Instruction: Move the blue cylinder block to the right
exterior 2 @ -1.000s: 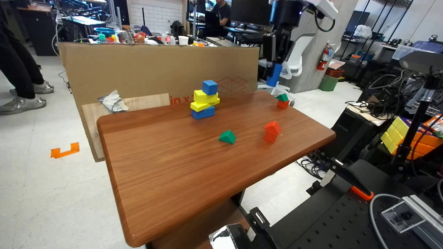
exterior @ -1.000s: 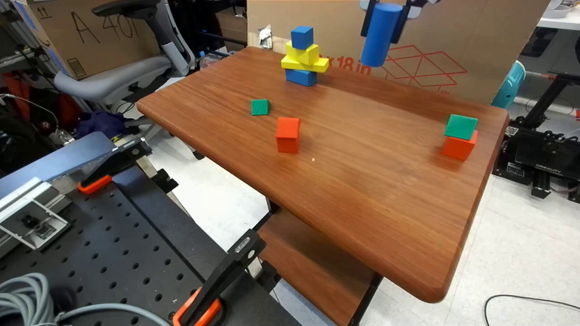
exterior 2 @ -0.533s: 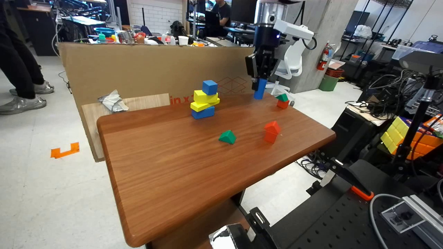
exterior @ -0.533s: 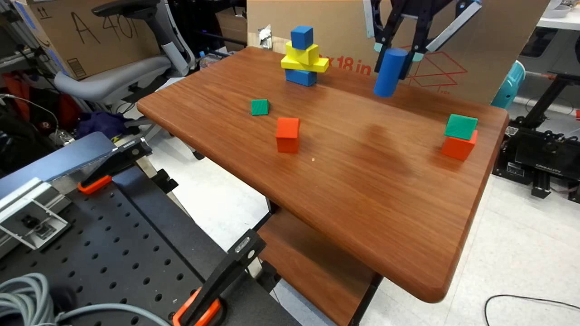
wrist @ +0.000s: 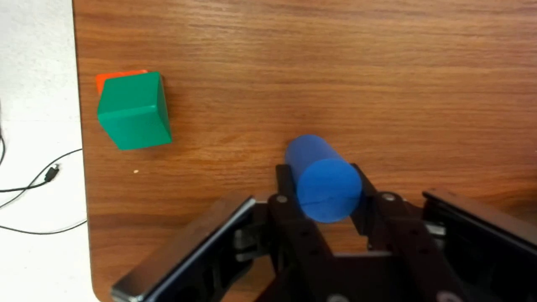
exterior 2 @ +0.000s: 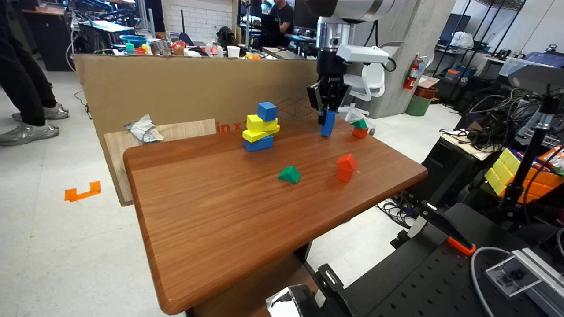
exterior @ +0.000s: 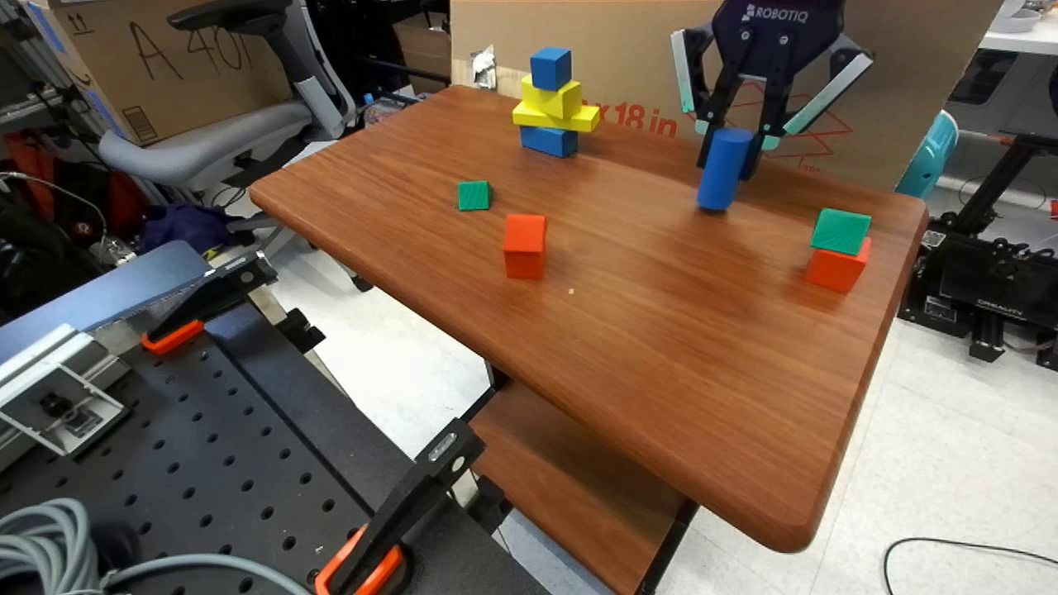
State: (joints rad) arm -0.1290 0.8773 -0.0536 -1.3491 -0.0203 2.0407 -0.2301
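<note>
Brown wood-grain tabletop (exterior: 645,347) spreads before us, backed by a cardboard sheet (exterior 2: 176,92). Over the tabletop's far side we see the gripper (exterior: 726,165) clasping the blue cylinder block (wrist: 329,191) roughly upright between its fingers (wrist: 284,178); whether the base touches wood, we cannot tell. In both exterior views it is between a blue-and-yellow stack (exterior: 552,99) and a green block (exterior: 841,231) on a red-orange block (exterior: 835,270).

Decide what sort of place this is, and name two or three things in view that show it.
Probably a robotics lab or workshop. Signs of it: the gripper marked ROBOTIQ, the perforated black board with orange-handled clamps, and the black equipment beyond the table.
</note>
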